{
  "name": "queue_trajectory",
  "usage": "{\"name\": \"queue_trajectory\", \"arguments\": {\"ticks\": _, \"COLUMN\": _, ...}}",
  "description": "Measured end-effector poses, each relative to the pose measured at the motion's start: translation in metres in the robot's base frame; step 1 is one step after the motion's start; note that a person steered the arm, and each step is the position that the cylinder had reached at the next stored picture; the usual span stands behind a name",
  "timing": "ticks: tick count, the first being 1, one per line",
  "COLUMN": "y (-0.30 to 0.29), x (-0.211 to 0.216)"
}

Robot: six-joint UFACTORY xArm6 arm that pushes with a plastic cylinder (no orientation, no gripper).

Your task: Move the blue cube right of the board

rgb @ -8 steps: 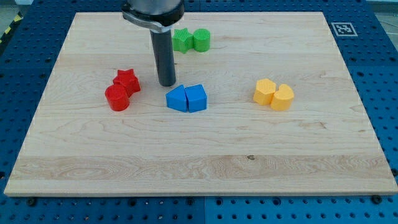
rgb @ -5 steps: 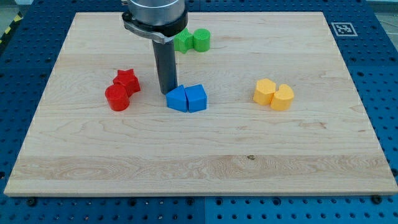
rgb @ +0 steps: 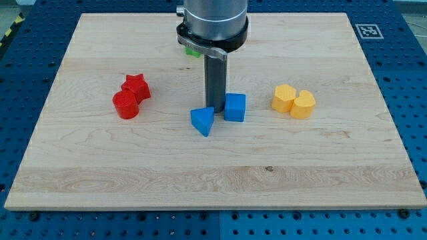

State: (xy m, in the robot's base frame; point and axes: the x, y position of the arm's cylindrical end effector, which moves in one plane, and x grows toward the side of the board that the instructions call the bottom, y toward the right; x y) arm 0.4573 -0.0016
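Wooden board (rgb: 220,180) lies on a blue perforated table (rgb: 13,80). A fiducial marker (rgb: 367,31) sits at the board's far corner, about 2 o'clock from centre.

My tip (rgb: 215,109) is down at the board surface near centre, a plain rod with nothing to open or close. It stands between two blue pieces. The blue cube (rgb: 235,107) is at the tip's 3 o'clock, touching or just beside it; I cannot tell which. The blue triangular block (rgb: 203,121) is at the tip's 7 o'clock, just beside it and apart from the cube.

The cube sits near board centre, slightly toward 3 o'clock, well short of the board's 3 o'clock edge.

Two yellow blocks touch each other at the cube's 3 o'clock: a yellow block (rgb: 283,98), shape unclear, and a yellow rounded block (rgb: 303,105).

At board 9 o'clock, a red star (rgb: 136,87) touches a red cylinder (rgb: 125,105).

A green block (rgb: 191,49) shows as a sliver at 12 o'clock, mostly hidden behind the arm's housing (rgb: 213,20); shape cannot be made out.
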Motion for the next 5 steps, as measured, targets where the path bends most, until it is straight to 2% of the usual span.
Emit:
{"name": "queue_trajectory", "arguments": {"ticks": 2, "y": 0.015, "x": -0.011}}
{"name": "queue_trajectory", "arguments": {"ticks": 3, "y": 0.044, "x": 0.005}}
{"name": "queue_trajectory", "arguments": {"ticks": 5, "y": 0.046, "x": 0.038}}
